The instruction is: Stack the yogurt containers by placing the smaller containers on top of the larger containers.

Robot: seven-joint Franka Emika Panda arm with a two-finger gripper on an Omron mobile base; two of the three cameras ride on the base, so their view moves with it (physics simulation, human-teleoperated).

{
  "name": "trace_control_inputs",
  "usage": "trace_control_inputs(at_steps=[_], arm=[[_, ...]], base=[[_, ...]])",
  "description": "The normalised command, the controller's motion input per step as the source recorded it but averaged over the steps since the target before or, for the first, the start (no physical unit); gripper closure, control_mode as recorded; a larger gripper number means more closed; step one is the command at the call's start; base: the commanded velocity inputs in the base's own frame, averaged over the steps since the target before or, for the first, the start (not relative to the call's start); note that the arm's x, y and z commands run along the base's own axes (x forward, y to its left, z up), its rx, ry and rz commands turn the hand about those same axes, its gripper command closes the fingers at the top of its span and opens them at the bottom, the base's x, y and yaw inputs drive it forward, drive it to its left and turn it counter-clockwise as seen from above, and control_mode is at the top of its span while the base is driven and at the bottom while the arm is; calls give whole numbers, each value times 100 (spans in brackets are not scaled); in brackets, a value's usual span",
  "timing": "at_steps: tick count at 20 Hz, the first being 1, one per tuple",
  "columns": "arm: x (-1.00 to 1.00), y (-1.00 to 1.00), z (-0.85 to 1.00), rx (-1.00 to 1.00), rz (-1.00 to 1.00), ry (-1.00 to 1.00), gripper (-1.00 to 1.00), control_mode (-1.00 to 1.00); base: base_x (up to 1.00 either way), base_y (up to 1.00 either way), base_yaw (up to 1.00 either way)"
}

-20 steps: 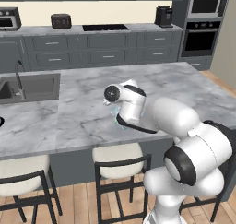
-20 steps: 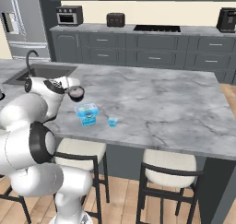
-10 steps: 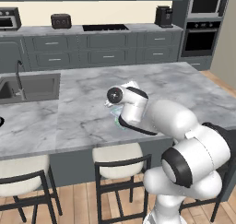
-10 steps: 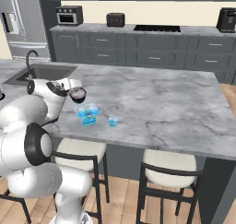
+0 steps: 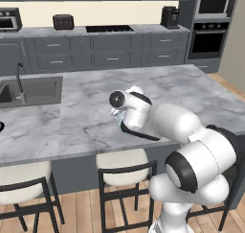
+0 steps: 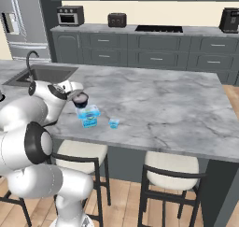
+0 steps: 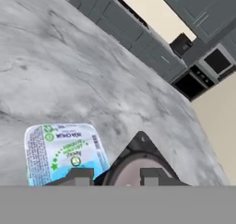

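Near the front edge of the grey marble table (image 6: 154, 104), the hand (image 6: 77, 99) pinches the small dark round cup (image 6: 80, 98), held in the air just above the pale blue boxy pack (image 6: 87, 116). The pack lies flat on the table, label up. The tiny light-blue cup (image 6: 114, 123) stands just beside it, apart.

Three yogurt containers are on the island: one pale blue boxy pack (image 6: 87, 117), one small dark round cup (image 6: 80, 99) just above its left side, and one tiny light-blue cup (image 6: 114, 123) to its right. Three stools (image 6: 173, 174) stand at the near edge. On the far counter sit one toaster (image 6: 117, 19), one microwave (image 6: 70, 16) and what is probably one coffee machine (image 6: 229, 19). One sink (image 6: 43, 74) lies at the left.
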Motion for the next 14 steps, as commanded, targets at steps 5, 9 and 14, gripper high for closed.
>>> trace_control_inputs(at_steps=[5,9,14], arm=[[0,0,-15,-8,1,9,100,-100],[0,0,-13,-7,0,2,100,-100],[0,0,-13,-5,0,0,100,-100]], base=[[0,0,0],[0,0,0],[0,0,0]])
